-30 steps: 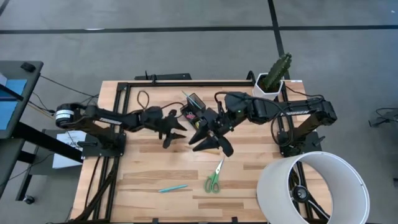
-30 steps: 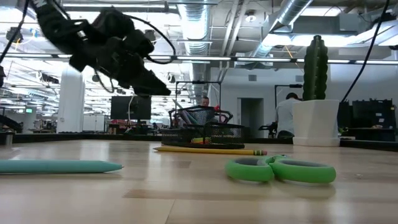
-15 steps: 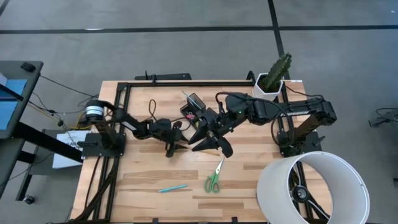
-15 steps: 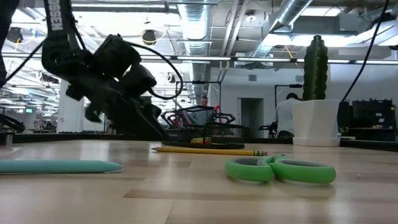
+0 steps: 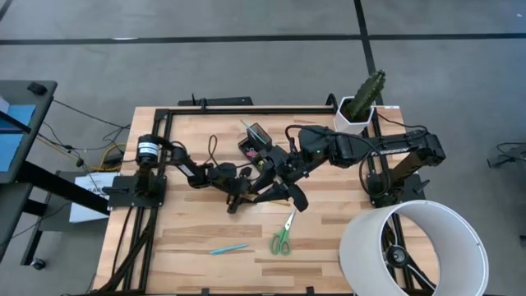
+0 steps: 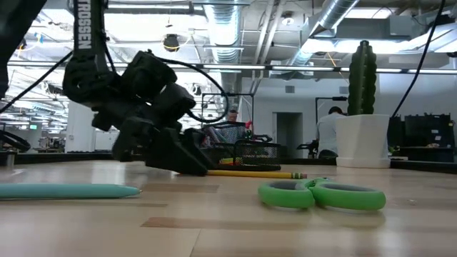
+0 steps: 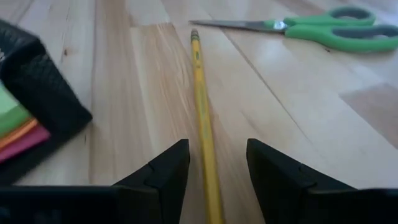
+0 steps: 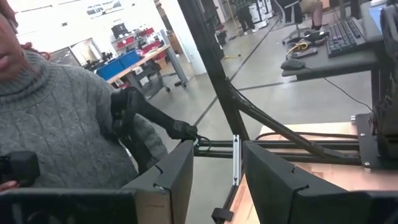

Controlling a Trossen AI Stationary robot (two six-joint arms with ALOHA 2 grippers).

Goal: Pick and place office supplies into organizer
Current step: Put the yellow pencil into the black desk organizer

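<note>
A yellow pencil [image 7: 200, 93] lies flat on the wooden table. My left gripper [image 7: 214, 163] is low over it and open, one finger on each side of the pencil's near stretch, and I see no touch. In the low view this gripper [image 6: 187, 161] slants down to the table beside the pencil [image 6: 246, 173]. The black organizer [image 5: 256, 141] stands at the table's far middle, with coloured sticky pads [image 7: 15, 127] in its tray. My right gripper [image 5: 279, 191] hangs high and level over the table's middle, open, with nothing between its fingers [image 8: 177, 171].
Green-handled scissors [image 5: 283, 234] and a teal pen [image 5: 228, 248] lie toward the near edge. A cactus in a white pot [image 5: 359, 107] stands at the far right, and a large white cylinder [image 5: 411, 247] at the near right. A person in a grey sweater [image 8: 56, 112] stands at the table's near side, toward the left.
My left gripper has come down from well above the table, toward the near edge and a little to the right, tipping further downward. It now straddles the yellow pencil. The pencil, scissors and pen lie where they were.
</note>
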